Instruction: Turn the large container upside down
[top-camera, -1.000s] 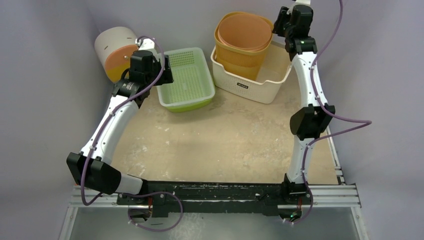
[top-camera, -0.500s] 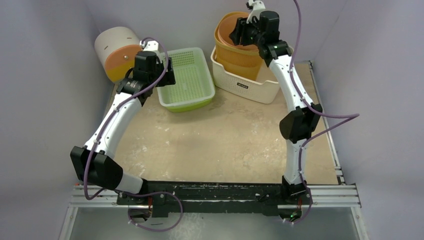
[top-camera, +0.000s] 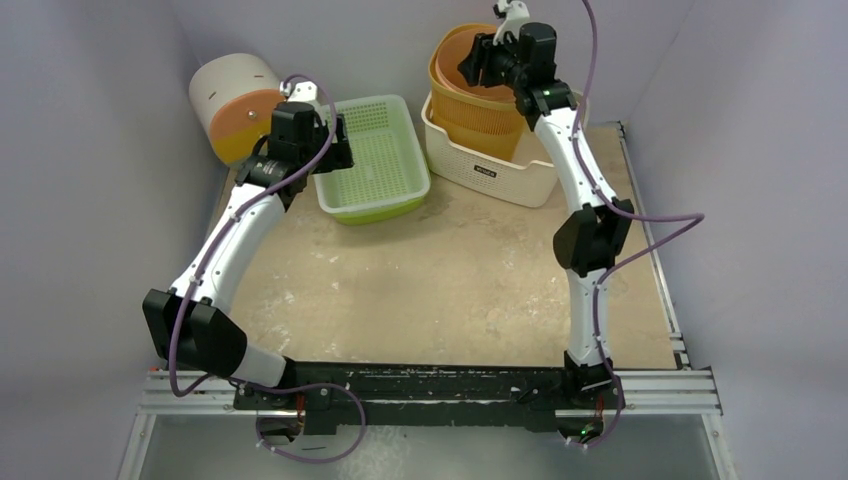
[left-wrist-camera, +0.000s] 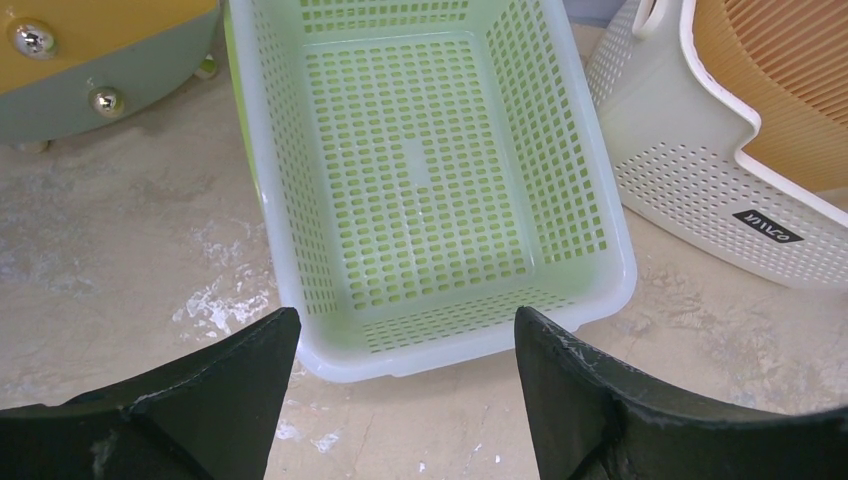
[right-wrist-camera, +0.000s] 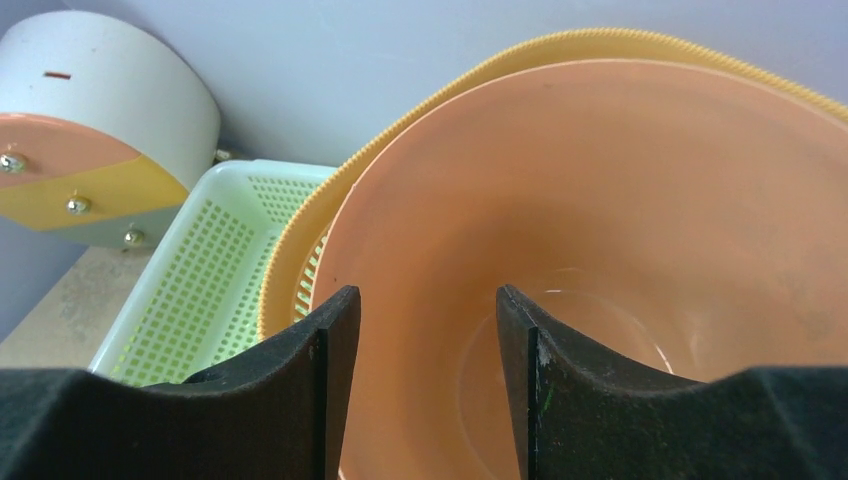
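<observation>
Right claw gapes above orange container; left claw (also apart) near green basket.

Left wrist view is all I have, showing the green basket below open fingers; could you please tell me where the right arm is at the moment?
Observer: The right gripper hangs over the peach bucket at the far side of the table.
Operator: Thank you. Is it gripping anything?
Observer: No. Its own wrist view shows the fingers apart, with only the inside of the bucket showing between them.
Operator: And what does that bucket sit in, please?
Observer: It is nested in a yellow ribbed basket, which stands in the left part of the white basket.
</observation>
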